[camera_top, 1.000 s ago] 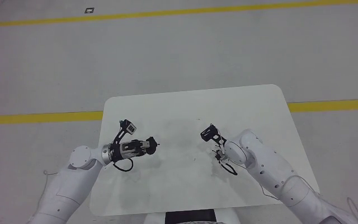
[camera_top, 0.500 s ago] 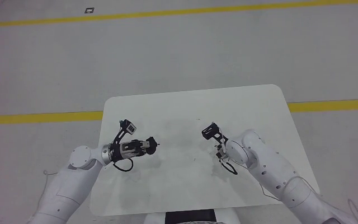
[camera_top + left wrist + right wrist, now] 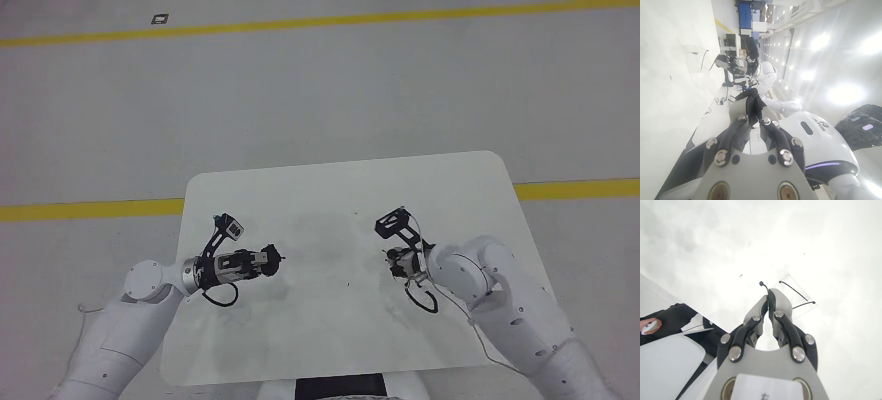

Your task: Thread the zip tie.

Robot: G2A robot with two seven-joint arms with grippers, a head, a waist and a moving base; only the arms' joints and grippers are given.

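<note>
Two white arms bent inward at the elbows, both grippers closed.
The left arm point(image 3: 140, 300) aims its grey two-finger left gripper point(image 3: 272, 258) sideways toward the other arm, black finger pads point(image 3: 753, 106) pressed together. The right arm point(image 3: 500, 300) tilts its grey two-finger right gripper point(image 3: 768, 296) downward, tips pinching a thin black plastic zip tie point(image 3: 761, 283).

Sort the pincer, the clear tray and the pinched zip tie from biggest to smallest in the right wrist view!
1. right pincer (nearest the camera, so that's unsure)
2. clear tray
3. zip tie, just its end showing
</note>
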